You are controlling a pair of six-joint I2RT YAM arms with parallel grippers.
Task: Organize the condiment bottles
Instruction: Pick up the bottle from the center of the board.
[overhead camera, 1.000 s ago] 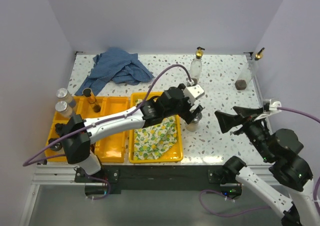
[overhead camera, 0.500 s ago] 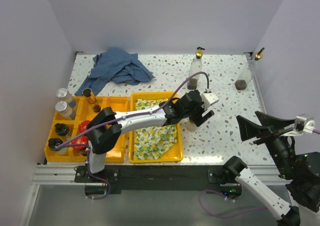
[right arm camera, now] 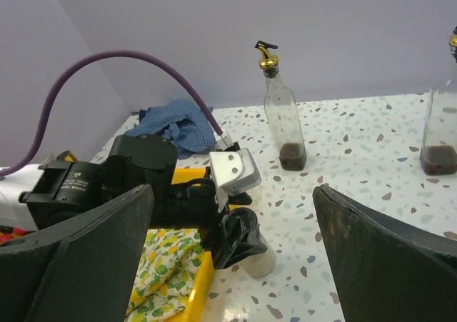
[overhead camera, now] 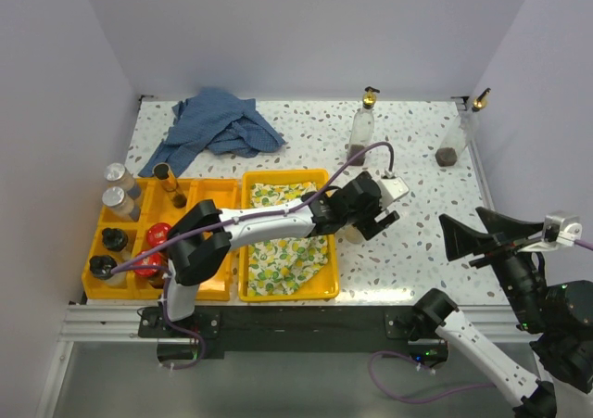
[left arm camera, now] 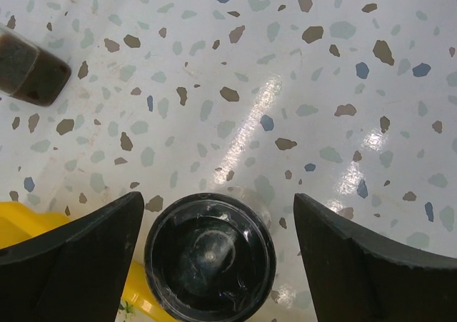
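My left gripper is open and straddles a black-capped shaker jar standing on the table just right of the cloth tray. In the left wrist view the cap sits between my fingers with gaps on both sides. The right wrist view shows the same jar under the left gripper. My right gripper is open and empty, raised at the right. Two clear bottles with gold pourers stand at the back and back right. Several jars fill the left tray: grey-capped shakers and red-lidded jars.
A yellow compartment tray lies at the left. A second yellow tray holds a lemon-print cloth. A crumpled blue cloth lies at the back left. Walls close the left, back and right sides.
My left gripper has moved right and nearer, settling over the black-capped jar. My right arm pulled back to the right and up, then held still.
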